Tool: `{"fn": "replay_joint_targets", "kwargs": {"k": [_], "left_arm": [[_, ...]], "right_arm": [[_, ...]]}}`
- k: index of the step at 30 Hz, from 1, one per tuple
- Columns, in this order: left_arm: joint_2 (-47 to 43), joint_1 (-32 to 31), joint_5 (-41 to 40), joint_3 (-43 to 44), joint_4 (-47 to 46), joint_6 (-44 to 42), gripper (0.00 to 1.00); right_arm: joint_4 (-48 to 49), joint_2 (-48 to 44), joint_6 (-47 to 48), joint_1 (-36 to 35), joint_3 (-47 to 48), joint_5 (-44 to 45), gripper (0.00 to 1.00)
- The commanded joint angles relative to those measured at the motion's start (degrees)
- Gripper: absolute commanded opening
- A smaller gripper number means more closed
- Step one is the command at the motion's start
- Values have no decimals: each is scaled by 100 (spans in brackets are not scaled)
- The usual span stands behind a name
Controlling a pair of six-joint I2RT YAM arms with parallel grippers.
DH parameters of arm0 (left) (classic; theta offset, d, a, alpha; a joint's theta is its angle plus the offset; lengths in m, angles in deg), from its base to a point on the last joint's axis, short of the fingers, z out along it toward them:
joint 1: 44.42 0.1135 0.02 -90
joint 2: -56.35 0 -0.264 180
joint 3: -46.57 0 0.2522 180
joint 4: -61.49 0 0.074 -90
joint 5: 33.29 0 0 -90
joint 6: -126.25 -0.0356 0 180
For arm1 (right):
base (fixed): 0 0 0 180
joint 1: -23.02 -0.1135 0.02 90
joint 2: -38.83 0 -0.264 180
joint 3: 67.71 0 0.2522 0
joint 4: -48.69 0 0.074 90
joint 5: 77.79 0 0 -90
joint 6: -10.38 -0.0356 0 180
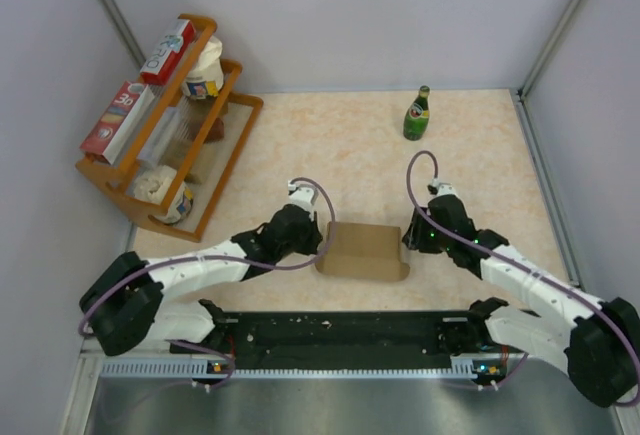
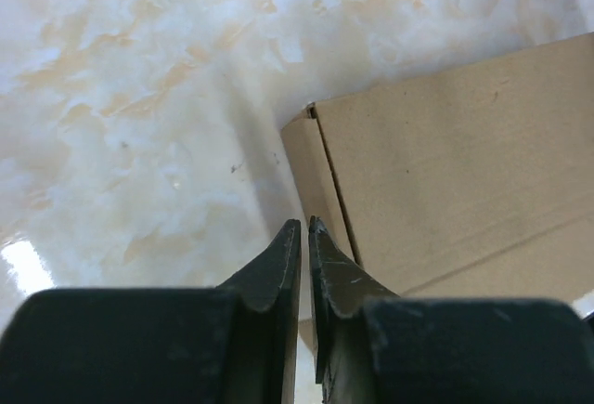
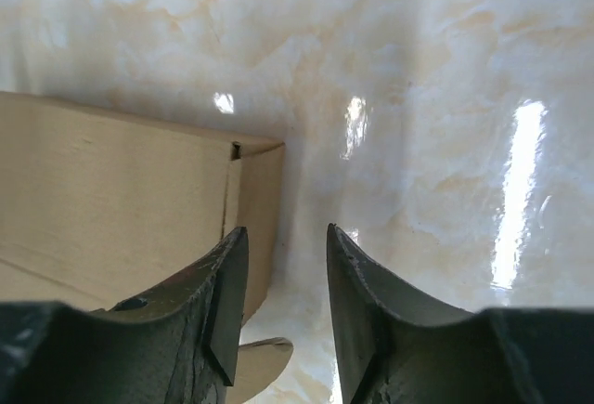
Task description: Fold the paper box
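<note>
The paper box (image 1: pixel 362 249) is plain brown cardboard, folded up and lying on the table between my two arms. My left gripper (image 1: pixel 322 238) sits at its left end. In the left wrist view the left gripper (image 2: pixel 304 228) is all but shut, only a thin slit between the tips and nothing in it, just beside the corner of the paper box (image 2: pixel 455 162). My right gripper (image 1: pixel 408 240) is at the right end. In the right wrist view the right gripper (image 3: pixel 286 234) stands open and empty over the end wall of the paper box (image 3: pixel 111 190), with a rounded tab (image 3: pixel 260 356) sticking out below.
A wooden rack (image 1: pixel 120 187) at the back left holds red-and-white cartons (image 1: pixel 166 51) and tubs (image 1: pixel 203 73). A green bottle (image 1: pixel 416 115) stands at the back. Grey walls close in both sides, and a black rail (image 1: pixel 340 337) runs along the near edge.
</note>
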Motion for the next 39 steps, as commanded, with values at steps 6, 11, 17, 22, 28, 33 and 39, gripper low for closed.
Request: {"fn": "replay_joint_targets", "kwargs": {"k": [6, 11, 17, 22, 28, 33, 39], "left_arm": [[-1974, 58, -389, -675, 257, 133, 27], [-2459, 59, 288, -1000, -138, 107, 43], [-2784, 59, 236, -1203, -166, 19, 52], [-3091, 67, -246, -1194, 221, 89, 67], [-3496, 67, -450, -1352, 142, 116, 76], [-3435, 67, -529, -1291, 221, 142, 76], [-3400, 76, -538, -1247, 257, 151, 77]], "right_arm": [[-543, -1760, 47, 29, 48, 392, 52], [-536, -1734, -5, 20, -74, 128, 63], [-202, -2163, -382, 20, -364, 179, 73], [-341, -2533, -734, 29, -426, 830, 76], [-587, -2385, -805, 29, -391, 866, 88], [-729, -1954, -1007, 20, -206, 918, 93], [-685, -1901, -779, 29, -162, 1024, 99]]}}
